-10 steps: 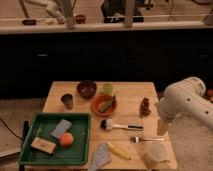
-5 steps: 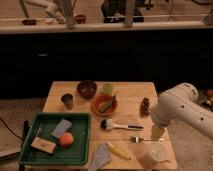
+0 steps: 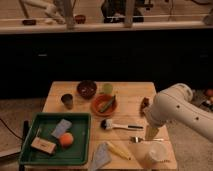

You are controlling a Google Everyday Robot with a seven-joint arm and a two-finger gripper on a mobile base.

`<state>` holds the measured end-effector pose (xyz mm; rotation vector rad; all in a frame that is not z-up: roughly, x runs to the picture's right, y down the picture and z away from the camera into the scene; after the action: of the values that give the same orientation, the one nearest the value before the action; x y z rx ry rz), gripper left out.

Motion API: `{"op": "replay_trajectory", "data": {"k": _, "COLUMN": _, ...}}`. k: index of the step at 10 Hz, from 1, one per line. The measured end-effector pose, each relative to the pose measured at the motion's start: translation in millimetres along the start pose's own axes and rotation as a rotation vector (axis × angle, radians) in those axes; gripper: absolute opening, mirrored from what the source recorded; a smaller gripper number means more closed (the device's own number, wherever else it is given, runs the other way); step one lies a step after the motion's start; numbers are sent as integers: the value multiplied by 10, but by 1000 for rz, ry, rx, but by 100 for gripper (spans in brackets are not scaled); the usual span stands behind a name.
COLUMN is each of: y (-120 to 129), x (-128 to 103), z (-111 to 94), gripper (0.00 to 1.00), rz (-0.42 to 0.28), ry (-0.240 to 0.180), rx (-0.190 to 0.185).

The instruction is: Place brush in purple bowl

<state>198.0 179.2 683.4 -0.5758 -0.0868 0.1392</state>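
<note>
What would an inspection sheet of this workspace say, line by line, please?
Surface: wooden table, crowded.
Job's things: brush lying mid-table; purple bowl at the back, apart from it.
Clutter: orange bowl, grey cup, green tray holding items, fork, yellow stick.
Grippers: gripper well above the table's right side, beside the brush handle's end.
Cables: thin black one at the table's left side.
Surroundings: dark counter behind.

One camera looks down at a slant from above the near side of the worktop [image 3: 131, 99], facing the dark counter [image 3: 100, 55] behind it. It sits far enough back to take in the whole worktop. The arm [image 3: 175, 107] enters from the right, with the gripper [image 3: 151, 132] hanging over the worktop's right part.
</note>
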Motion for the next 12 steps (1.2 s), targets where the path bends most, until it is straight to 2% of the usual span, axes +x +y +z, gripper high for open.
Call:
{"op": "replay_trajectory", "data": {"k": 2, "y": -24, "x": -172, "z": 93, "gripper": 80, "rz": 16, "ry": -35, "rx": -9}}
{"op": "replay_trajectory", "data": {"k": 6, "y": -59, "x": -285, "z": 291, "gripper": 80, "rz": 69, "ry": -97, "rx": -37}}
{"op": "replay_trajectory", "data": {"k": 12, "y": -38, "x": -629, "z": 584, "gripper": 80, "rz": 103, "ry": -134, "rx": -72}}
